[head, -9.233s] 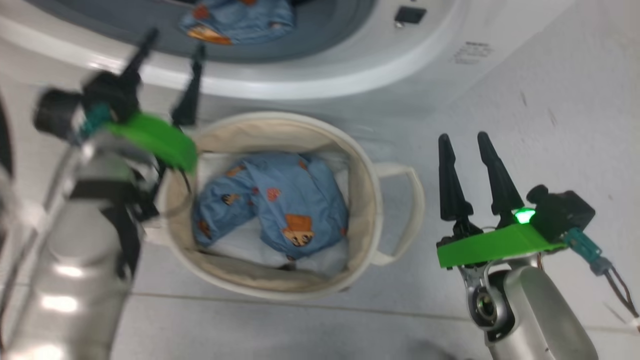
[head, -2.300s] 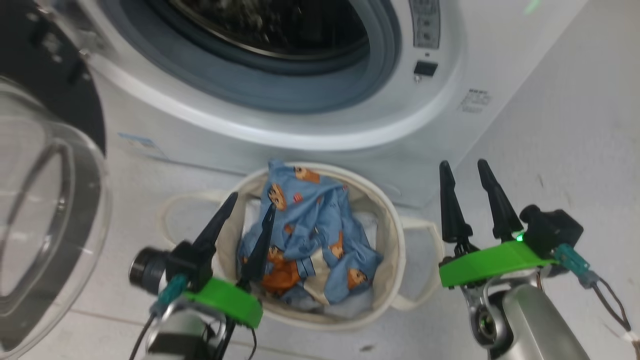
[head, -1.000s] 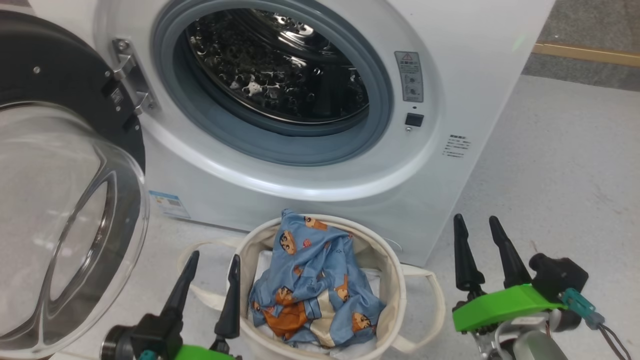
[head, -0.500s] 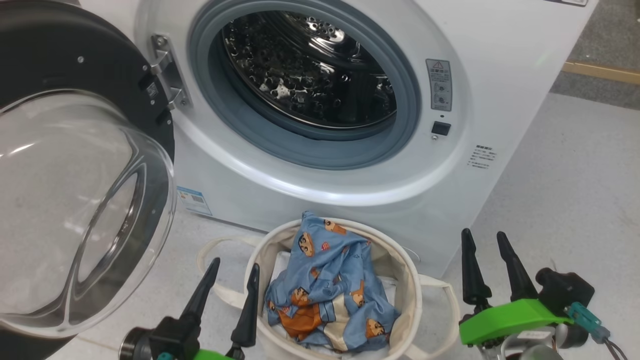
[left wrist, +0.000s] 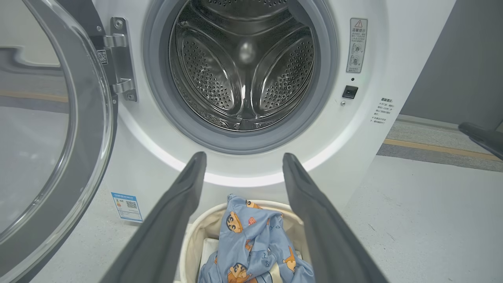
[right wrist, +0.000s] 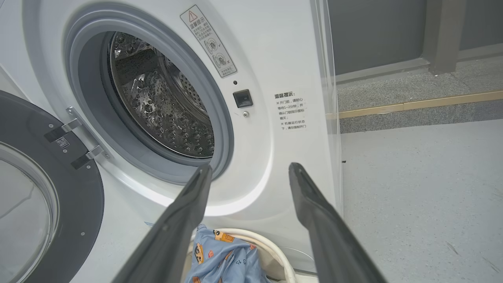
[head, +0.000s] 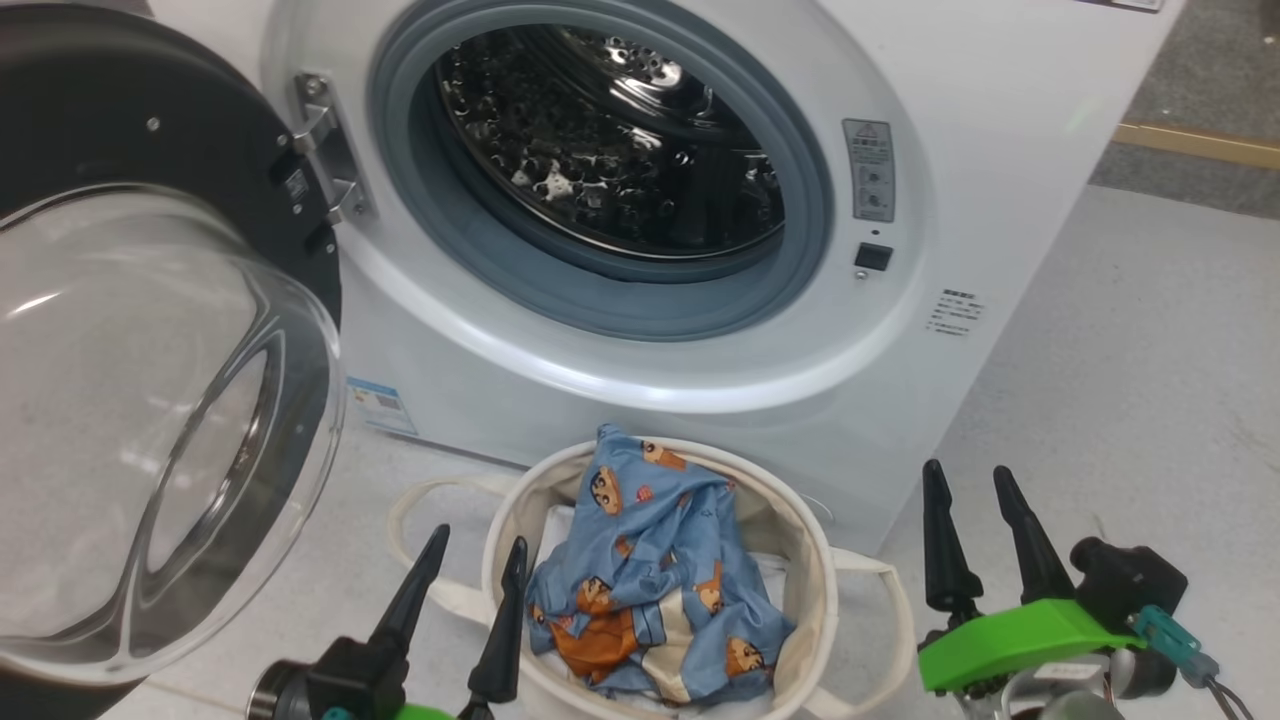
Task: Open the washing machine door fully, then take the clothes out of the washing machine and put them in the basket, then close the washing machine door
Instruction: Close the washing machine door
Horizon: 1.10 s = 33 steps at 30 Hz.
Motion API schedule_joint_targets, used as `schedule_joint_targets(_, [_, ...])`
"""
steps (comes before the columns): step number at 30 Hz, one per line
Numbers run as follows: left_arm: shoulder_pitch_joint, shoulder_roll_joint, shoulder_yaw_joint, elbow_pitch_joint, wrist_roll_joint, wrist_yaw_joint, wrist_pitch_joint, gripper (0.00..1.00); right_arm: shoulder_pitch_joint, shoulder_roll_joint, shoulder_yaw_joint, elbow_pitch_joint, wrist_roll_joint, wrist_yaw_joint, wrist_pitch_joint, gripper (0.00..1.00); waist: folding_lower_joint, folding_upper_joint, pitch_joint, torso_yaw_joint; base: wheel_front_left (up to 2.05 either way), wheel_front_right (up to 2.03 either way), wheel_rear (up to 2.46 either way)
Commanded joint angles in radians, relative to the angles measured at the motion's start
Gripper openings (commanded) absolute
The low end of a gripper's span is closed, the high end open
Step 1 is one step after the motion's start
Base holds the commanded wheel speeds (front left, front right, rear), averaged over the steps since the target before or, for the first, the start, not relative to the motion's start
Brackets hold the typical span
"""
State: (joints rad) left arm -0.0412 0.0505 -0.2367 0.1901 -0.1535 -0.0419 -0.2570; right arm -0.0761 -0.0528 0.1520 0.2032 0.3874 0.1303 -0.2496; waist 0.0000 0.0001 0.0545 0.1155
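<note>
The white washing machine stands with its steel drum showing no clothes. Its black-rimmed door hangs swung wide to the left, glass bowl bulging outward. On the floor before the machine sits the cream basket, holding the light blue clothes with orange-brown figures. My left gripper is open beside the basket's left rim, nothing between its fingers. My right gripper is open too, to the right of the basket, over the floor.
Grey floor stretches to the right of the machine, crossed by a yellow strip further back. A small blue label marks the machine's lower left front. The open door takes up the room on the left.
A garment that lay in the drum's mouth 9.2 s ago is now in the basket. The head camera has risen from basket to drum. Both grippers stay open, low beside the basket.
</note>
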Motion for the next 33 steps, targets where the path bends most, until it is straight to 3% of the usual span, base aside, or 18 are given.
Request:
schedule_joint_targets(1, [-0.024, 0.0, 0.034, -0.026, -0.002, -0.001, -0.005, 1.0, -0.021, 0.003, 0.025, -0.028, 0.0, 0.0, -0.012, 1.0, 0.0, -0.0001, -0.001, -0.006, 0.0, 0.0, 0.0])
schedule_joint_targets(15, [-0.011, 0.0, 0.041, -0.006, -0.043, -0.012, -0.005, 1.0, -0.02, 0.003, 0.032, -0.015, 0.001, 0.0, -0.012, 1.0, 0.0, -0.0001, -0.023, -0.039, -0.37, 0.12, 0.25])
schedule_joint_targets(33, [-0.02, 0.0, 0.035, -0.04, -0.007, -0.012, -0.005, 1.0, -0.026, 0.003, 0.036, -0.015, 0.0, 0.0, -0.012, 1.0, 0.0, -0.0001, -0.004, -0.031, -2.07, 1.58, 0.49])
